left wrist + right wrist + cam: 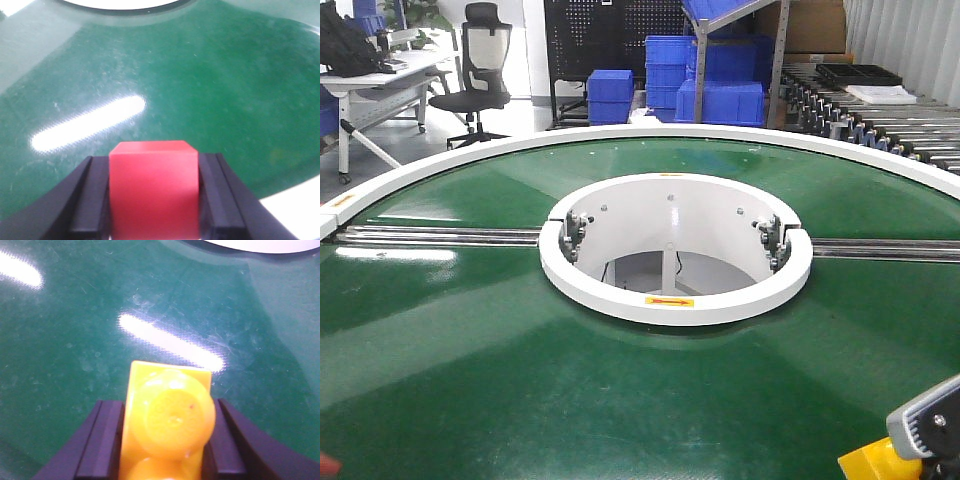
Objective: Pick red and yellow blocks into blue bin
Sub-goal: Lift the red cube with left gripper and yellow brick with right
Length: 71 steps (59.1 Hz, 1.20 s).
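Observation:
My left gripper is shut on the red cube, whose sides sit tight between the black fingers above the green belt. The front view shows only a red sliver of that cube at the bottom left edge. My right gripper is shut on the yellow studded brick, one round stud facing the camera. At the bottom right of the front view, the yellow brick pokes out of the right gripper. The blue bin is out of view.
A round green conveyor belt fills the scene, with a white ring around its open centre. Metal rails cross it on both sides. Behind it are stacked blue crates, a roller conveyor and an office chair.

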### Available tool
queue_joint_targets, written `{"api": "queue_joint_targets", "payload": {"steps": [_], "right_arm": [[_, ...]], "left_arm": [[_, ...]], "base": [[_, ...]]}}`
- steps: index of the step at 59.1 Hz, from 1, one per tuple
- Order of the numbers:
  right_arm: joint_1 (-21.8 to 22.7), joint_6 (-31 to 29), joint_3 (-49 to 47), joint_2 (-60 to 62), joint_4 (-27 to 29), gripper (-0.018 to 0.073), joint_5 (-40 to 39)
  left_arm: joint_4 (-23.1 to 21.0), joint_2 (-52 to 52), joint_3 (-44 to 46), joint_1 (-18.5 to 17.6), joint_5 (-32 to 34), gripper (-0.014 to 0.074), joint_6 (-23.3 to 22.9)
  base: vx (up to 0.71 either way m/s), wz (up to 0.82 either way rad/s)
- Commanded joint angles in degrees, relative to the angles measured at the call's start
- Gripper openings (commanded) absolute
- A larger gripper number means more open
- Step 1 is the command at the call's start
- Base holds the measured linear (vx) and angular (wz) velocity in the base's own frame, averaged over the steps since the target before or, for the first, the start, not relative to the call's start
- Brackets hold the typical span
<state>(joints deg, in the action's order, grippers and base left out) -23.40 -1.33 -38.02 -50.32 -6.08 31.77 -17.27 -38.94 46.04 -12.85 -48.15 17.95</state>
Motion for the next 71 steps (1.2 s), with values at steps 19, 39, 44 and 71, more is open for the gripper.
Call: {"api": "queue_joint_targets", "payload": {"steps": [19, 39, 44, 71], "right_arm": [[-0.02, -0.64, -1.63, 0.64, -0.83, 0.0244, -3.82], [-0.02, -0.64, -1.63, 0.64, -0.83, 0.0244, -3.82], [-0.02, -0.64, -1.63, 0.64, -0.83, 0.0244, -3.82], [-0.02, -0.43, -1.63, 0.64, -0.83, 0.0244, -3.82]], "left_arm": [[-1.44, 6.51, -1.58, -0.16, 3.84, 0.0316, 0.02], [-1.44, 6.51, -1.58, -0.16, 3.84, 0.0316, 0.02], [-1.44, 6.51, -1.58, -0.16, 3.84, 0.0316, 0.02], [-1.44, 6.51, -1.58, -0.16, 3.84, 0.0316, 0.02]], "base": [[0.00, 0.00], [0.00, 0.00], [0.00, 0.00], [0.00, 0.00]]}}
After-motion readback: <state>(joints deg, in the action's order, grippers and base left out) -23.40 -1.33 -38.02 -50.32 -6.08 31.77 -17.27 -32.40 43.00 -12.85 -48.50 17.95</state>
